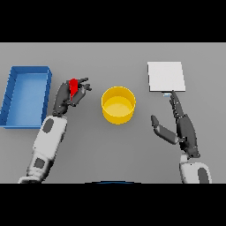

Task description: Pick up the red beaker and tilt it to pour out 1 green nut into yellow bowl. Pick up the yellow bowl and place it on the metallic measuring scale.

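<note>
1. The yellow bowl (118, 105) stands alone mid-table, with bare grey table (114, 150) on every side of it.
2. To its left, the left hand (70, 97), curled round the red beaker (73, 86), takes up the gap toward the blue bin (25, 97).
3. To its right, an open strip separates it from the right hand (176, 126).
4. That hand's straight fingertips reach the near edge of the metallic scale (166, 76), blocking approach there; the scale's top is bare.

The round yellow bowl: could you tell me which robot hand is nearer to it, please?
Left. The left robot hand, curled round the red beaker, is just left of the yellow bowl; the right robot hand sits farther right.
</note>
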